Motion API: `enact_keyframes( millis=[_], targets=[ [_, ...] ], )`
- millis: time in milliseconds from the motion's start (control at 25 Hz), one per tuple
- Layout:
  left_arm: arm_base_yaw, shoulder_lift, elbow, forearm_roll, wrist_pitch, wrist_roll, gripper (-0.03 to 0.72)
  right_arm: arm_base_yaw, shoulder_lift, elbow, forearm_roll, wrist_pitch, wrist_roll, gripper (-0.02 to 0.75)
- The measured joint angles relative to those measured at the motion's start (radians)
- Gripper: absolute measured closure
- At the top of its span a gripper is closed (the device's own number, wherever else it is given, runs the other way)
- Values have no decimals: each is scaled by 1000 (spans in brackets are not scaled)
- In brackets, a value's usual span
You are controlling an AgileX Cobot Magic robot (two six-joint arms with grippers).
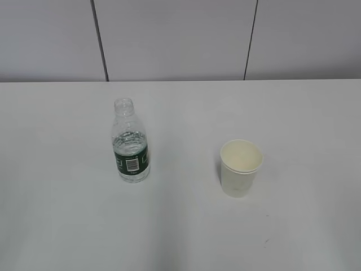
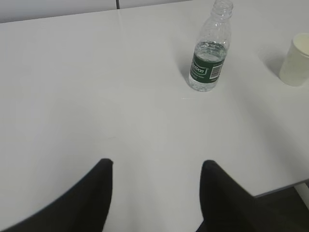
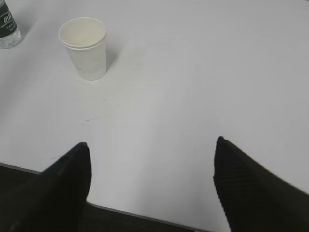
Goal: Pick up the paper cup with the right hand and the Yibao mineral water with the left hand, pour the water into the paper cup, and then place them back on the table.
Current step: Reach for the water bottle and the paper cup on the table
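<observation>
The Yibao mineral water (image 1: 131,144) stands upright and capless on the white table (image 1: 67,214), left of centre. It also shows in the left wrist view (image 2: 210,50) and at the corner of the right wrist view (image 3: 7,29). The paper cup (image 1: 241,167) stands upright to its right, and shows in the right wrist view (image 3: 86,47) and the left wrist view (image 2: 295,60). My left gripper (image 2: 157,164) is open and empty, well short of the bottle. My right gripper (image 3: 152,142) is open and empty near the table's front edge, away from the cup. Neither gripper shows in the exterior view.
A grey panelled wall (image 1: 180,39) rises behind the table's far edge. The table's near edge (image 3: 145,215) lies under my right gripper, and a table edge (image 2: 285,188) shows at the lower right of the left wrist view.
</observation>
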Motion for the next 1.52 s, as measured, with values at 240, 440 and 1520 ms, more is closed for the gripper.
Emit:
enact_keyframes(
  millis=[240,440,1520],
  targets=[
    [0,0,0,0,0,0,315,0,0,0,0,0,0,150],
    [0,0,0,0,0,0,315,0,0,0,0,0,0,150],
    [-37,615,102,-50,-1117,0,312,9,579,188,-6,-1259,-50,150]
  ],
)
